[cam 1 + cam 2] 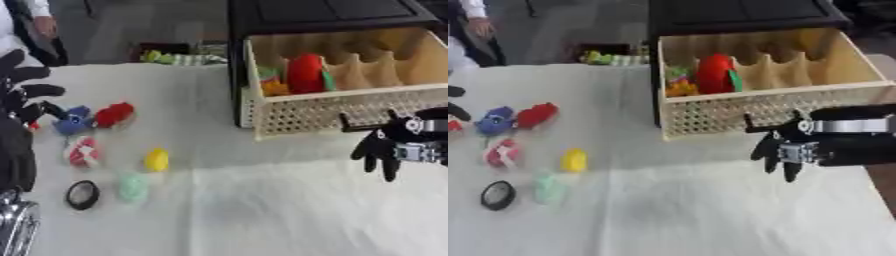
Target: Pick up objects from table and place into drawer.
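The tabletop (pixel 262 200) is covered in white cloth; on it lie a blue toy (pixel 73 121), a red toy (pixel 114 114), a red-and-white patterned piece (pixel 83 151), a yellow piece (pixel 157 160), a pale green piece (pixel 133 187) and a black round thing (pixel 82 194); the drawer (pixel 350 112) is pale wood with a woven lattice front, set in a black cabinet (pixel 324 15); inside it show a red object (pixel 304 74), some orange and green; both hands, left (pixel 22 95) and right (pixel 785 150), are black with silver.

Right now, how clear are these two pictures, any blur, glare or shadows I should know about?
Left eye view: soft all over, so the small toys, like the yellow one, lack crisp edges; the left hand is at the edge, its separate fingers plain to see. Right eye view: equally soft; uneven light, no glare; a broad, soft shadow on the cloth in front of the drawer.
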Robot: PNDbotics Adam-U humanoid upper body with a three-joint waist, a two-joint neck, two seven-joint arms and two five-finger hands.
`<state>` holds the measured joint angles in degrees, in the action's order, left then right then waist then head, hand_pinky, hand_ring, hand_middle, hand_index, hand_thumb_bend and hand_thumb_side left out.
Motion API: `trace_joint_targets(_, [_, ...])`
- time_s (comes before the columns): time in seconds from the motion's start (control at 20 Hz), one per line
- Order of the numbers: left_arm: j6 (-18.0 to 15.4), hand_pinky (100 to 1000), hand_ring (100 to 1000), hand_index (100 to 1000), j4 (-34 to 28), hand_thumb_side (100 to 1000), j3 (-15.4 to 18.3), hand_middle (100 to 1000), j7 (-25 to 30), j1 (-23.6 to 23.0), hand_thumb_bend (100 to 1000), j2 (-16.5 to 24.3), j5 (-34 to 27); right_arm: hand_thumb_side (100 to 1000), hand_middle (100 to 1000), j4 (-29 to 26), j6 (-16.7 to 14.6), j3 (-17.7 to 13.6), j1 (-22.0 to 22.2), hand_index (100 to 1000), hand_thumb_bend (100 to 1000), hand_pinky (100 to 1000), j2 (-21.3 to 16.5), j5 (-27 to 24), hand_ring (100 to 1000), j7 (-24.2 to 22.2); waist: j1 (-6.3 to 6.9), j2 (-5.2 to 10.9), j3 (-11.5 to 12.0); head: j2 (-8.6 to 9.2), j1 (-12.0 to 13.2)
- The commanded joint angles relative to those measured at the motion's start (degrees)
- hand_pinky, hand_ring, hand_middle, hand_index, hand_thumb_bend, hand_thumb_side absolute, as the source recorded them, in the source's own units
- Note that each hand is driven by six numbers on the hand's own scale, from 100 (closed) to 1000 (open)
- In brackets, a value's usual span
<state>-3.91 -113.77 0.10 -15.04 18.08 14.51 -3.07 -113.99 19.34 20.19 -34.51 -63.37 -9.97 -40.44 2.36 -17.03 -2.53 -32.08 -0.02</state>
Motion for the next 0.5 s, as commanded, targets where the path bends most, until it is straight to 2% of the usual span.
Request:
trace_joint_targets(0.05, [0.0,397,587,849,-0.8,995,0.1,635,0.2,0.4,100,0.1,0.3,1000,664,-0.6,1.6,-0.9,-1.1,843,100,687,-0.6,0.6,602,-0.1,-0.22,0.72,0.2,0.76,-0.3])
trace_joint_targets(0.5, [0.1,400,589,850,-0.8,997,0.0,637,0.5,0.3,103,-0.5,0.3,1000,743,-0.6,5.0,-0.5,-2.4,884,100,769,0.8,-0.9,666,-0.6,-0.33,0.22,0.7,1.24,-0.8])
